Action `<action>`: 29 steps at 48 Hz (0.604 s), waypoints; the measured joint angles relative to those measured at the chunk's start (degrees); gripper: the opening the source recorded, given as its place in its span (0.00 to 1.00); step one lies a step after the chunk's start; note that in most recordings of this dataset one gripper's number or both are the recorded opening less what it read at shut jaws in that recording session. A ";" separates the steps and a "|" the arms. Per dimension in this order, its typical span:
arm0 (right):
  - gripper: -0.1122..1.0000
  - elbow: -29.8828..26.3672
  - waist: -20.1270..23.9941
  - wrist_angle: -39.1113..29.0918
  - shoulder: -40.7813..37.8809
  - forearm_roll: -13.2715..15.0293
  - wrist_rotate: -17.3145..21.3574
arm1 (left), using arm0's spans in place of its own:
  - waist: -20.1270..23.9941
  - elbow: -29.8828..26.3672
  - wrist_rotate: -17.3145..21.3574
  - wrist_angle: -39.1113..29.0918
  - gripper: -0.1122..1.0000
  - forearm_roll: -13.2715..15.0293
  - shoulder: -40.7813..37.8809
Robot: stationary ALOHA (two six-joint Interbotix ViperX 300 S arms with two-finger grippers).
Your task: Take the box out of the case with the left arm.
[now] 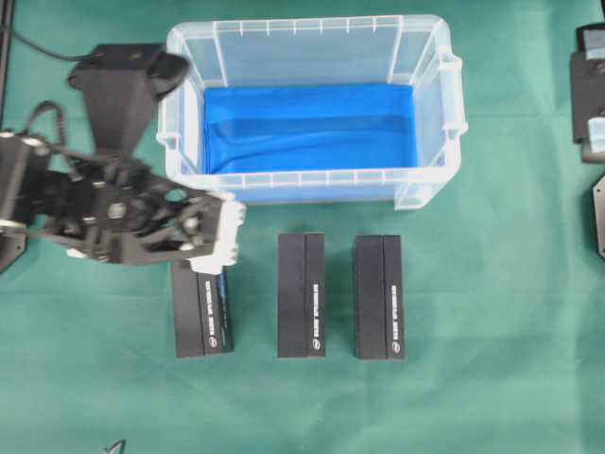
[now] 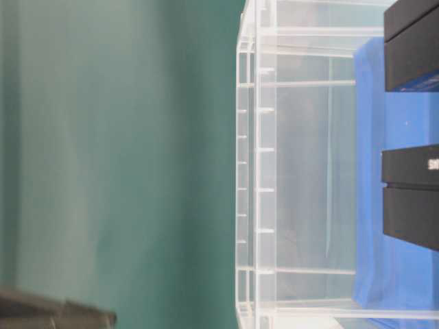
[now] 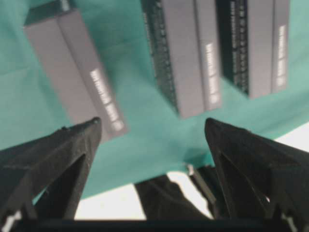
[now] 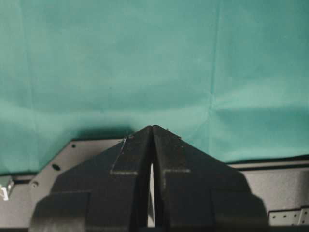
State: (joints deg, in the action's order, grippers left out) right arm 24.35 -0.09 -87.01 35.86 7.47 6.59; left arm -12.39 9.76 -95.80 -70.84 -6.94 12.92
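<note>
**Case empty, three boxes out on the worktop**

Seen from overhead, the case sits toward the far edge of the worktop, and its blue lining lies bare: no box is inside it. Three black boxes stand in a row on the green cloth just in front of the case's near wall: the left box, the middle box and the right box, none touching another.

The left gripper hovers above the far end of the left box, its fingers spread wide and holding nothing (the wrist view shows all three boxes lying free below them). The right gripper stays out at the right edge, fingers pressed together and empty.

Judging by this layout, the removal looks done; what seems left is only for the left arm to draw clear.
</note>
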 measured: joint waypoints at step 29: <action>0.10 1.05 0.00 0.00 -0.09 0.00 0.00 | -2.99 11.25 -2.20 0.35 0.84 -0.62 11.34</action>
State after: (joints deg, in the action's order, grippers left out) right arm 25.40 -0.09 -87.01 35.77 7.47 6.59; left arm -15.38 21.01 -98.00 -70.49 -7.56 24.26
